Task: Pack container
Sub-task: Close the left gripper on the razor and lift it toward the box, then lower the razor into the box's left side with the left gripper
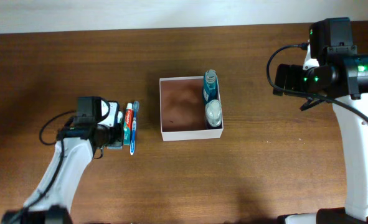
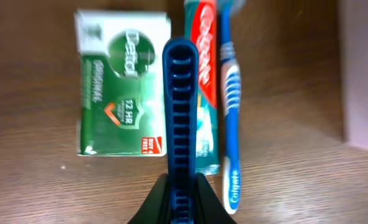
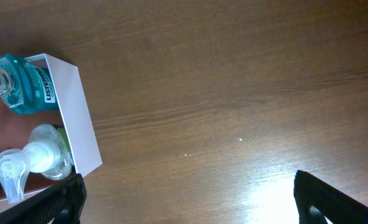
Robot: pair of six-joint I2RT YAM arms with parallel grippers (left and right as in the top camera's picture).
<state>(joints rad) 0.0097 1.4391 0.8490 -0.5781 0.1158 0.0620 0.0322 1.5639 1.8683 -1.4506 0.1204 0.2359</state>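
Reading the packing as partly complete. Finding two items already standing inside the square, shallow, white-walled container with the reddish-brown floor (image 1: 179, 109), well apart from both end effectors: a teal-blue plastic mouthwash bottle (image 1: 210, 85) and a clear plastic pump bottle (image 1: 214, 112), lined up along the wall nearest the right gripper (image 3: 187, 175). Leaving most of the container floor bare. Counting three items not yet picked, all lying on the brown wooden table (image 1: 264, 162) directly beneath the left gripper (image 2: 181, 50): a green and white cardboard soap box (image 2: 121, 106) just to the left of the fingers, a red, white and green toothpaste tube (image 2: 205, 74) partly hidden behind the held bar, and a blue and white plastic toothbrush (image 2: 231, 106) just to the right, resting against the edge of the tube. Showing the left jaws in the wrist view closed on one single blue ribbed bar, and so judging them to be holding it. Showing the right fingers spread wide at the two lower corners of the right wrist view, gripping nothing, with the container off to the left of that span and bare table below. Judging the remaining work as three transfers from beneath the left gripper into the free floor area, besides the bar already in grasp. Needing the left jaws parted before any further pick.
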